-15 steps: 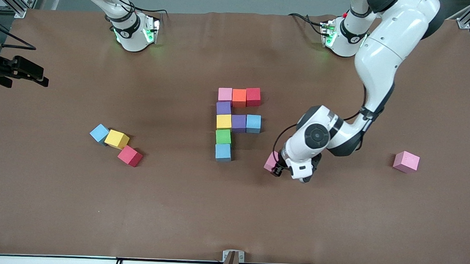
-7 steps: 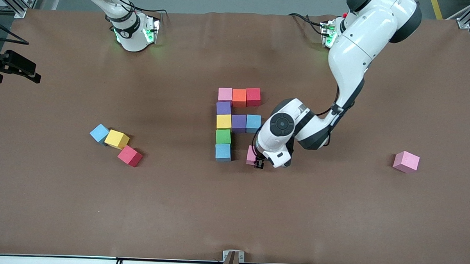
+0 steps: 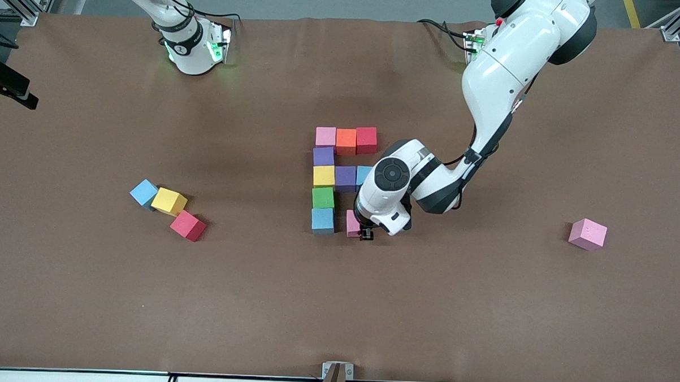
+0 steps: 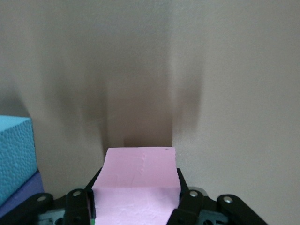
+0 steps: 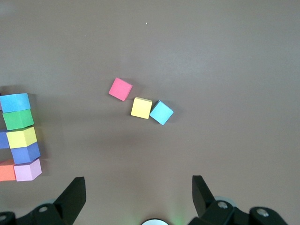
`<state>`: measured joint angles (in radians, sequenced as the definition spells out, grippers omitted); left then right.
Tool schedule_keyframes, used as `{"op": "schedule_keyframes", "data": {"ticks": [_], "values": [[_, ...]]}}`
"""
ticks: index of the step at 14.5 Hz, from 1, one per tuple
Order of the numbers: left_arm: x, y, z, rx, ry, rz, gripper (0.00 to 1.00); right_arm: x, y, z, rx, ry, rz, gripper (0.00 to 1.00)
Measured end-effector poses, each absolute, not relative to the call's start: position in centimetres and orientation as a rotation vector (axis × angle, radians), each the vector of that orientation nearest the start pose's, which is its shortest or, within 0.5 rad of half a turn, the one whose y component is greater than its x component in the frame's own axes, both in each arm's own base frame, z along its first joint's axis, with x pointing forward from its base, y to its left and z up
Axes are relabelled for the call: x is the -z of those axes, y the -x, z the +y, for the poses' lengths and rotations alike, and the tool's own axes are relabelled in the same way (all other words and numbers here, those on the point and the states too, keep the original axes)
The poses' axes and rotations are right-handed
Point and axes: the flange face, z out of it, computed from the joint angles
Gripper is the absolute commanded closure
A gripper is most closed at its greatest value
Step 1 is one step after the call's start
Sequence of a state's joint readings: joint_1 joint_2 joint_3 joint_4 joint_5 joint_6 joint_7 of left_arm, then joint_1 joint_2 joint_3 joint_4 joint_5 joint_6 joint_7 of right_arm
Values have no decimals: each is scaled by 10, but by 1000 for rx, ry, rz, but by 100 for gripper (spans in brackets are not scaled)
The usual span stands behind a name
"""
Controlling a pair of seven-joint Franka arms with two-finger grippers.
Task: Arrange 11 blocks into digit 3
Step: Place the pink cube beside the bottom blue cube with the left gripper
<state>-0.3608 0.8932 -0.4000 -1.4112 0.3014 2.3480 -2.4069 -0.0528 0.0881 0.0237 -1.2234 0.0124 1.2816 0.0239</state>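
Between the left gripper's fingers sits a pink block, clamped tight, right beside the light blue block at the near end of the digit 3, small gap btwn them. Matte pink foam cube, partly hidden under the wrist in front view. Right gripper waits w/ fingers spread wide, up over the right arm's end of the table.
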Motion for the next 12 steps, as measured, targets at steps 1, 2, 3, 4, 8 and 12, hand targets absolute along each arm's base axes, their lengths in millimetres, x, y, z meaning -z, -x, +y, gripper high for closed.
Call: {"op": "schedule_keyframes", "data": {"ticks": [1,2,3,4,8,12], "values": [[-201,-578,-460,116,-2100,2171,91,-710,-544,-15,-45,3126,84,0],[-199,-578,-462,118,-2096,2171,91,-709,-544,-13,-48,3126,97,0],[-199,-579,-463,120,-2093,2170,91,-708,-544,-11,-55,3124,120,0],[-198,-580,-465,122,-2090,2167,91,-706,-544,-9,-63,3124,134,0],[-198,-572,-479,123,-2112,2137,91,-700,-542,-9,-94,3123,147,0],[-198,-567,-485,121,-2141,2109,91,-700,-514,-12,-125,3124,163,0]]}}
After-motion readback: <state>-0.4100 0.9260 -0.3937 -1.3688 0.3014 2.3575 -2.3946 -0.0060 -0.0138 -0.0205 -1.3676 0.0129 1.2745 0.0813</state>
